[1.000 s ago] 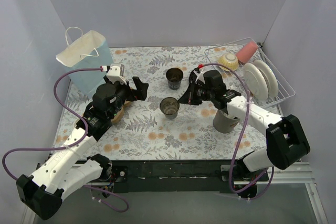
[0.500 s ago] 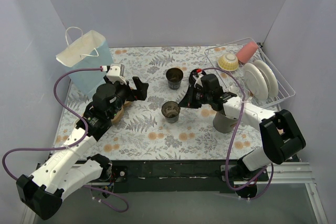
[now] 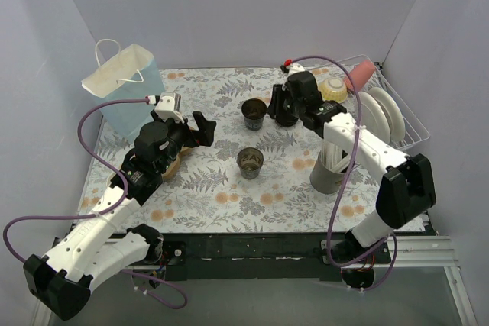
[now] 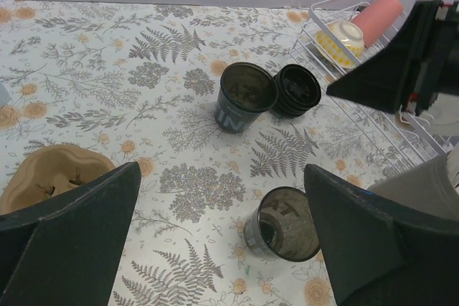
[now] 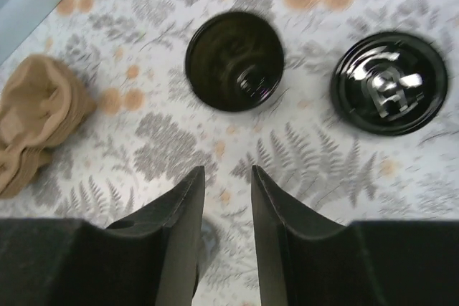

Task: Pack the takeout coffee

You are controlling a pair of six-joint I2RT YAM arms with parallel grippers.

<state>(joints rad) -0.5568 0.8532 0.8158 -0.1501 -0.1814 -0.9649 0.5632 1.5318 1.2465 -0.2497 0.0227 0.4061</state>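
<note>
Two black paper cups with white lettering stand open, without lids. The far cup [image 3: 254, 112] also shows in the left wrist view [image 4: 244, 95] and the right wrist view [image 5: 234, 61]. The near cup [image 3: 249, 162] lies low in the left wrist view [image 4: 283, 224]. A round black lid [image 4: 297, 89] lies right of the far cup, as the right wrist view [image 5: 389, 82] also shows. My right gripper [image 3: 276, 111] hovers over the far cup and lid, jaws slightly apart and empty [image 5: 226, 177]. My left gripper [image 3: 201, 129] is wide open and empty [image 4: 222, 170], left of both cups.
A blue-and-white paper bag [image 3: 124, 85] stands at the far left. A brown cardboard cup carrier [image 4: 50, 177] lies under my left arm. A grey utensil holder [image 3: 330, 172] stands at the right. A wire dish rack [image 3: 397, 139] with plates, a bowl and a pink cup fills the far right.
My right gripper drew away from the near cup and swung to the far side, over the far cup and lid. The near cup shifted slightly nearer. The left arm has not moved.
</note>
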